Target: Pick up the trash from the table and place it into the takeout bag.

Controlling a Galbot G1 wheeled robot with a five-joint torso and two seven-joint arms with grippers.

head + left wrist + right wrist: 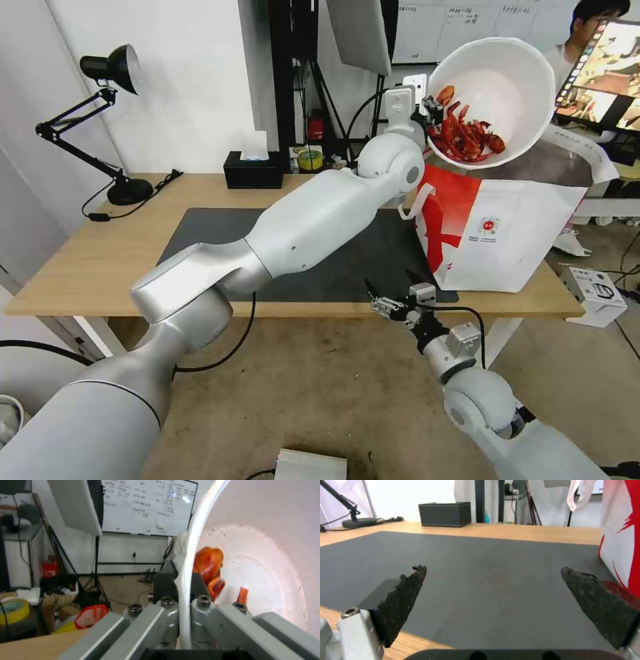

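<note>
Left gripper (433,110) up high over the takeout bag (507,233), its fingers (200,600) pinching the rim of the white bowl (500,80), one finger outside the wall and one inside. Bowl is tilted steeply, mouth turned toward the robot, held above the bag's open foil-lined mouth and apart from it. Red shells (467,137) have slid into the low side of the bowl, bunched near the grip. Judgement: the bowl looks thin-walled and light, likely to flex at the rim; a one-point rim pinch leaves it free to swing or twist, and the loose shells shift the load as the tilt changes. They are hard, irregular and probably greasy, so they could tumble out in a clump. The rim is the only sensible hold, and it wants a firm but not crushing squeeze. The bag is soft-sided, standing on the right end of the bench (87,267), partly on the dark mat (347,267); its walls may fold if bumped. Right gripper (397,300) low at the bench's front edge beside the bag, fingers spread wide, holding nothing.
</note>
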